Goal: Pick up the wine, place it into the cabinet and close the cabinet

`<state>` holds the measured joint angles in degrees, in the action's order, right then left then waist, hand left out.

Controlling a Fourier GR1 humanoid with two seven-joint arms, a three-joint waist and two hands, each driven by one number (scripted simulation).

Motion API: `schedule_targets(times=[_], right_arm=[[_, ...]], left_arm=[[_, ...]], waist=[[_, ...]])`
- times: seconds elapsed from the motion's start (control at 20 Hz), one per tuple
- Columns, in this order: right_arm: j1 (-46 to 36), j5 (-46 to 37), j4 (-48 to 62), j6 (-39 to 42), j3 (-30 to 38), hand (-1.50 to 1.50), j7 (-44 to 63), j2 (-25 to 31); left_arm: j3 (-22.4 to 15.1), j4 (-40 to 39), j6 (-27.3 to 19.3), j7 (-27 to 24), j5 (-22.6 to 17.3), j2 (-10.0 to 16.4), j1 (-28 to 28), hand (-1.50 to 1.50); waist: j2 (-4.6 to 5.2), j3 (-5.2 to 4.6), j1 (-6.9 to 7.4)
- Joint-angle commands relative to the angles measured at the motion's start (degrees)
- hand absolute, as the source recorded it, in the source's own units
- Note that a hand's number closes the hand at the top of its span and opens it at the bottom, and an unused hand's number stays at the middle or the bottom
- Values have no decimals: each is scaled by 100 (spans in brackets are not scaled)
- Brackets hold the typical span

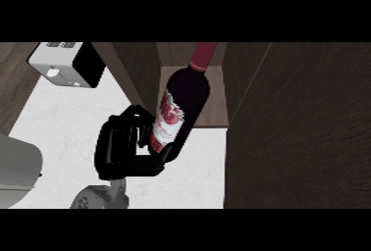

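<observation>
The wine bottle (185,100) is dark, with a red and white label and a red cap. It is tilted, its neck pointing away into the open cabinet (214,117) and its body over the front edge of the cabinet floor. My left hand (127,147) is shut on the bottle's lower part: its fingers curl round the left side and the thumb presses near the base. The cabinet door (297,132) stands open as a large dark wood panel at the right. At the lower left edge, part of a rounded grey object (16,169) shows.
A white and black toaster (66,63) sits on the pale counter (65,122) at the upper left. A dark wood cabinet side (134,68) stands just left of the opening.
</observation>
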<state>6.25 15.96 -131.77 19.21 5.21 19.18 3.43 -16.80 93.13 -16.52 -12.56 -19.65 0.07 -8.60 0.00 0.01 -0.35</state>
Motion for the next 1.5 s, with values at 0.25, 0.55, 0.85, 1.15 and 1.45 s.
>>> schedule_targets(times=[0.25, 0.55, 0.85, 1.15, 1.45], right_arm=[[-273, 32, 382, 26, 206, -150, -151, 78], [-742, -156, 87, -401, -90, -150, 399, 16], [-304, 166, -97, -159, 79, -150, 381, 122], [-43, 299, -44, 60, 323, -150, 96, 163], [-464, -165, 170, -266, -112, -150, 216, -45]], left_arm=[[-296, -1439, -696, -281, 434, -7, -1163, 150], [-712, -2341, -1156, -793, -82, -7, -1601, 150], [-1153, -2397, -1787, -803, -660, -7, -1663, 150], [-1182, -3471, -1452, -1984, -1293, -7, -1634, 150], [-1236, -3902, -1529, -1938, -1520, -7, -1910, 150]], waist=[[7, 0, -10], [10, -4, -16], [-1, -2, -11], [10, -2, -46], [5, -3, -18]])
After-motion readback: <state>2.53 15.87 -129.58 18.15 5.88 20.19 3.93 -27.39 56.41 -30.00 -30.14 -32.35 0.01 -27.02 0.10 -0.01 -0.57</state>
